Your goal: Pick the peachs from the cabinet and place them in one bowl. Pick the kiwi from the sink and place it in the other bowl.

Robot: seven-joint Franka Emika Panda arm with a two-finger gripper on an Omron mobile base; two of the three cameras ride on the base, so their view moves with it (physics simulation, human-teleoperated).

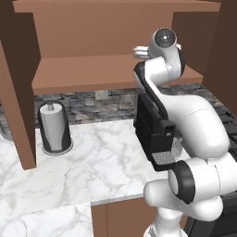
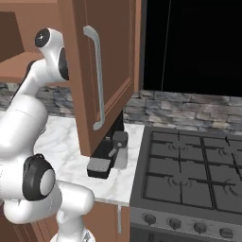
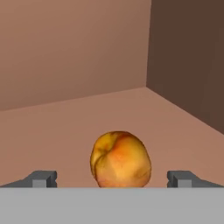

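Nearest the hand camera, one of the peachs [image 3: 120, 159] is seen sitting on the shelf of the cabinet [image 3: 74, 57], close to the corner where the back panel meets the side wall. It lies between the two fingertips [image 3: 42, 179] of the gripper [image 3: 116, 180], whose jaws are spread wide, with clear space left on either side of the fruit; nothing is held. No contact between fingertips and fruit can be made out.

From the left base view, the arm is seen reaching up into the open cabinet, the wrist raised to shelf height. Below it, a marble desk [image 1: 92, 162] carries a paper towel holder [image 1: 54, 127] and a black coffee machine [image 1: 150, 129]. In the right base view, an open cabinet door [image 2: 101, 71] with a curved silver handle and a stove [image 2: 189, 175] are shown.

The step in hand is judged to be the picking of a peach. A short advance is probably called for, so that the fruit sits fully between the jaws, and then a closing on its widest part. Being round, the fruit could be nudged and rolled away if touched off-centre.
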